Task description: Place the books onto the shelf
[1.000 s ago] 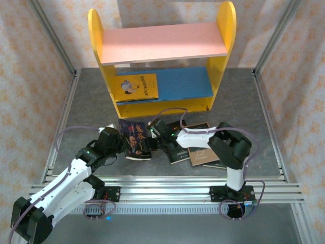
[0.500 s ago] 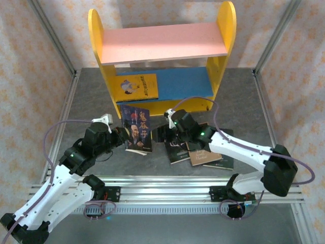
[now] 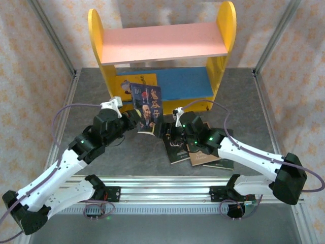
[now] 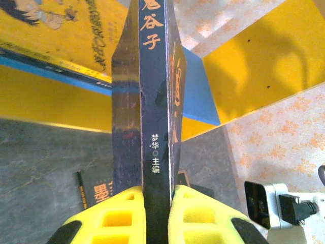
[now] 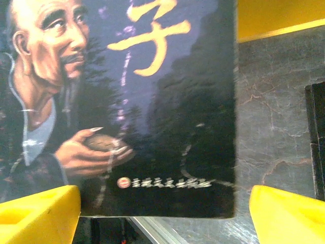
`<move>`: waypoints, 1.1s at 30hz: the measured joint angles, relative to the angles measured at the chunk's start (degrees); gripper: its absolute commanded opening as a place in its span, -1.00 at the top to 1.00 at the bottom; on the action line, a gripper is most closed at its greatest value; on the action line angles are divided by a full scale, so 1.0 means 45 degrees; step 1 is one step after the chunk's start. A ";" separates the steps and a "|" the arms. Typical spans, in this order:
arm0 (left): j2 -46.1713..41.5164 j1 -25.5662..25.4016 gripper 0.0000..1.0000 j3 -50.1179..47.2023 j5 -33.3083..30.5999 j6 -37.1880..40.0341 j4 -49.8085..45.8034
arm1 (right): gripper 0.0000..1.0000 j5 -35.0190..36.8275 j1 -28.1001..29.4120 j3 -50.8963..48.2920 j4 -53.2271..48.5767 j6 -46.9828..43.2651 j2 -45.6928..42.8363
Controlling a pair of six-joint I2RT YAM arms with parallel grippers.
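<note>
My left gripper [image 3: 133, 118] is shut on the spine of a dark book [image 3: 148, 108] with a portrait cover, holding it upright above the table just in front of the shelf [image 3: 162, 43]. Up close, the yellow fingers [image 4: 200, 216] clamp the spine [image 4: 155, 127]. My right gripper [image 3: 164, 131] stands open beside the book's lower right corner; its wrist view has the portrait cover [image 5: 127, 101] just ahead of the spread fingers [image 5: 289, 213]. A yellow cartoon book [image 3: 128, 86] lies on the blue lower board [image 3: 183, 81]. More books [image 3: 200, 150] lie overlapped on the table.
The shelf's yellow front lip [image 3: 183, 105] runs along the blue board behind the held book. The pink upper board [image 3: 162, 43] is bare. Aluminium frame posts [image 3: 53, 40] and patterned walls enclose the grey table [image 3: 244, 112].
The left gripper has lifted the dark book off the table and carried it up toward the shelf. The right gripper has opened wider and followed alongside.
</note>
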 measured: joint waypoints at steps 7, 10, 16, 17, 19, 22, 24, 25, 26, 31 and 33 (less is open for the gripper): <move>0.0874 -0.0607 1.00 0.0024 -0.0981 0.0131 0.2059 | -0.82 0.1039 -0.0044 -0.0058 0.0801 0.1243 -0.0393; 0.1020 -0.0801 1.00 0.0024 -0.1311 0.0141 0.2866 | -0.83 0.1219 -0.0044 -0.0155 0.1229 0.1836 -0.0393; 0.1146 -0.1195 1.00 -0.0087 -0.2176 0.0476 0.4367 | -0.96 0.1360 -0.0044 -0.0389 0.2356 0.3128 -0.0393; 0.1166 -0.1219 1.00 -0.0107 -0.2239 0.0529 0.4541 | -0.96 0.1379 -0.0049 -0.0418 0.2467 0.3317 -0.0384; 0.1214 -0.1282 1.00 -0.0175 -0.2429 0.0573 0.4896 | -0.96 0.1413 -0.0068 -0.0481 0.2783 0.3657 -0.0340; 0.1219 -0.1370 1.00 -0.0452 -0.2749 0.0612 0.5557 | -0.95 0.1472 -0.0068 -0.0724 0.3444 0.4216 -0.0257; 0.1219 -0.1472 1.00 -0.0665 -0.2973 0.0617 0.5950 | -0.95 0.1603 -0.0049 -0.0952 0.3900 0.4605 -0.0204; 0.1219 -0.1535 1.00 -0.0763 -0.3089 0.0612 0.6120 | -0.95 0.1705 -0.0019 -0.1044 0.4095 0.4741 -0.0199; 0.1219 -0.1613 1.00 -0.0865 -0.3249 0.0617 0.6324 | -0.95 0.1807 0.0053 -0.1127 0.4279 0.4911 -0.0185; 0.1219 -0.2079 1.00 -0.1467 -0.4031 0.0583 0.7329 | -0.95 0.2754 0.0578 -0.1175 0.4886 0.5421 -0.0160; 0.1239 -0.2356 1.00 -0.1826 -0.4337 0.0486 0.7771 | -0.94 0.3036 0.0816 -0.1195 0.5328 0.5634 -0.0160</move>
